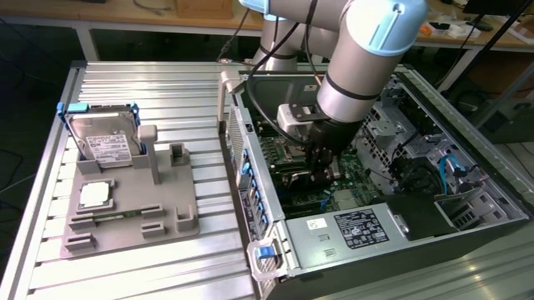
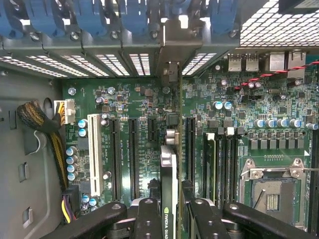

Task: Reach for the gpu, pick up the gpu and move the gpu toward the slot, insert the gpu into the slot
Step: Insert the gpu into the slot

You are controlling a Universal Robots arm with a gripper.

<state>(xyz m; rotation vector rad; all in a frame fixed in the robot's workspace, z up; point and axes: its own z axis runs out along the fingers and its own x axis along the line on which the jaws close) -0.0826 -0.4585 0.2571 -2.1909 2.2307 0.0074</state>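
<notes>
Counting first: one arm (image 1: 359,69), one gripper (image 2: 169,219), one gpu (image 2: 169,169), one open PC case (image 1: 467,219). One hard drive (image 1: 104,140) stood upright in a grey fixture (image 1: 134,212) on the counter (image 1: 142,81), with one processor chip (image 1: 94,195) lying flat in front of it, both well apart from the case towards the exterior view's left.

The arm reached steeply down into the case, wrist near vertical, gripper low over the motherboard (image 2: 134,99). The gripper was partly closed, its fingers (image 2: 148,219) clamped on either side of the gpu, which it held edge-on with the end bracket (image 2: 170,74) against the rear wall of the case. The card sat in line among the expansion slots; on the wrist view I counted one white slot (image 2: 94,154) and several dark ones beside it. Couldn't tell whether the card edge was already seated in the slot; the card hid it. One empty processor socket (image 2: 271,191) lay beside the memory strips (image 2: 222,164).
</notes>
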